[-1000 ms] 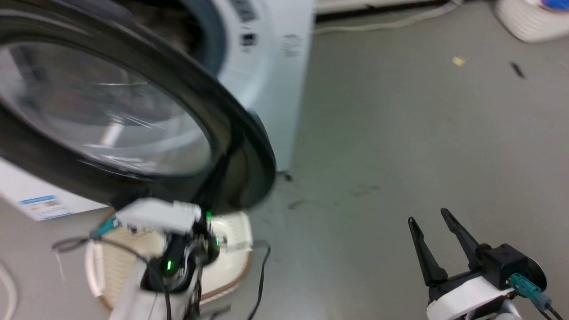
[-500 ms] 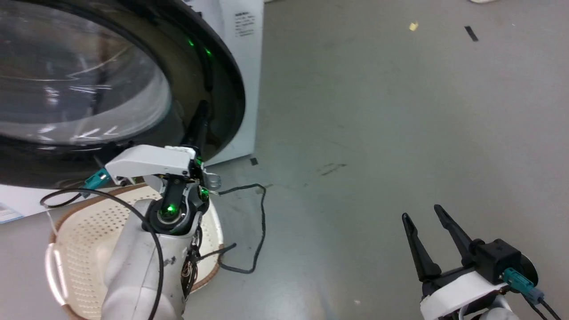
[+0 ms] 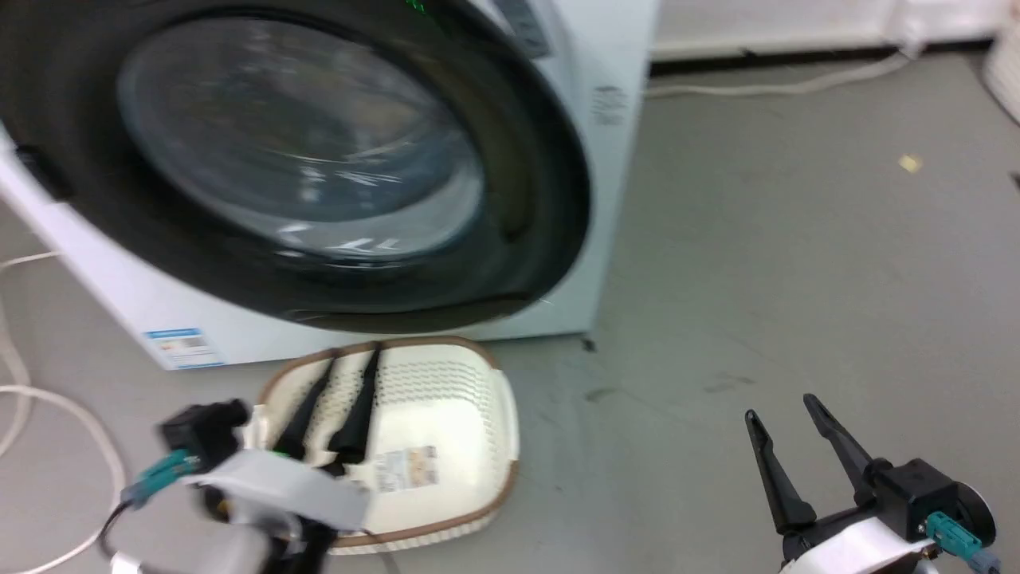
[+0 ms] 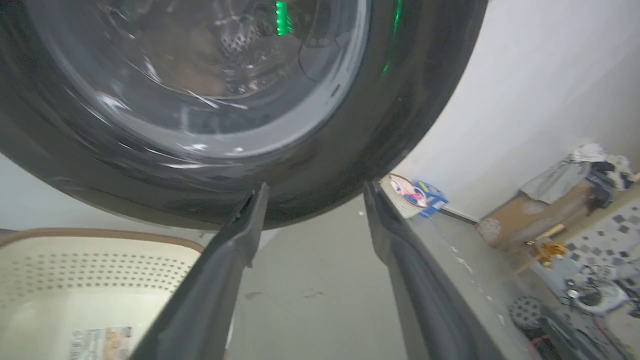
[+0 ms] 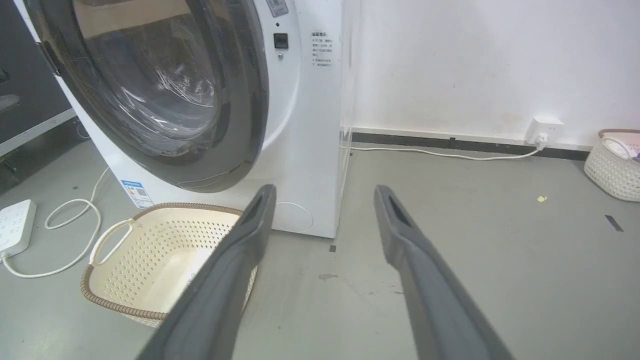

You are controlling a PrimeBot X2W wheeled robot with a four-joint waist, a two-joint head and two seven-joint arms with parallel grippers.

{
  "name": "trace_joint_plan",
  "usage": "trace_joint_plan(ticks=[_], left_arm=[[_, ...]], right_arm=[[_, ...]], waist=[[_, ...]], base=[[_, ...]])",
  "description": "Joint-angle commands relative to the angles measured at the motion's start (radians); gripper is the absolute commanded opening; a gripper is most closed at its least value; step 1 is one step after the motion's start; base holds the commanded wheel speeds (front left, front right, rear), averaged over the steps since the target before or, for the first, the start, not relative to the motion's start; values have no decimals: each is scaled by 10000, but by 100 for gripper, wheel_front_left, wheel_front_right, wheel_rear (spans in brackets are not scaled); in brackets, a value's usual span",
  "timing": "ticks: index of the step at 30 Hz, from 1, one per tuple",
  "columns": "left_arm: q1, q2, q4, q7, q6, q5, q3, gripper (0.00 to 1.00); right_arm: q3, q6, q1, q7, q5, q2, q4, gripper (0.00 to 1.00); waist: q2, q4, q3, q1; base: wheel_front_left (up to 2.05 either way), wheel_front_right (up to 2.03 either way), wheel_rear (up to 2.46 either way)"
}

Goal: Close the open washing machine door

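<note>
The washing machine door, a wide black ring around clear glass, stands partly open at the front of the white washing machine. In the right wrist view the door is clearly ajar; it is not latched. My left gripper hangs low, below the door and over a cream basket, open and empty. In its own view the left gripper points at the door's lower rim without touching it. My right gripper stands open at the lower right, far from the door, and its own view shows the right gripper empty.
A cream perforated basket sits on the grey floor right under the door. A white cable and a power strip lie to the left. A cord runs along the wall, and a white woven basket stands at the far right.
The door has swung in toward the machine's front. My left gripper, shut against the door's frame before, has moved back over the basket and opened. The head camera has shifted.
</note>
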Motion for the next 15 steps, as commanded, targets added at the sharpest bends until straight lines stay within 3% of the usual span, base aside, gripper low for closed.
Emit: trace_joint_plan(ticks=[1,4,7,8,11,14,15], left_arm=[[284,67,-332,-49,3,1082,572,100],[1116,-270,-1136,-52,267,3326,1588,100],[1664,-719,-1606,-54,284,4163,2294,100],[2099,-964,-1915,-54,264,5115,2776,100],[2543,-1102,-2175,-55,277,6701,2860,100],[2732,-1347,-2282,-55,336,7285,2943,100],[2874,-1437,-2379,-55,409,7921,2942,100]], right_arm=[[48,8,118,-34,-67,-80,-110,100],[96,8,251,-7,-67,-133,-240,100],[111,8,355,8,-45,-162,-330,100],[166,8,447,32,-17,-179,-432,100],[218,8,571,73,24,-235,-519,100],[242,8,639,101,45,-262,-564,100],[304,8,676,147,72,-275,-598,100]], waist=[[0,807,-614,2],[0,1212,-848,2],[0,1470,-972,2],[0,1698,-1043,2],[0,2065,-1115,2],[0,2308,-1125,2],[0,2523,-1122,2]], base=[[0,0,0],[0,0,0],[0,0,0],[0,0,0],[0,0,0],[0,0,0],[0,0,0]])
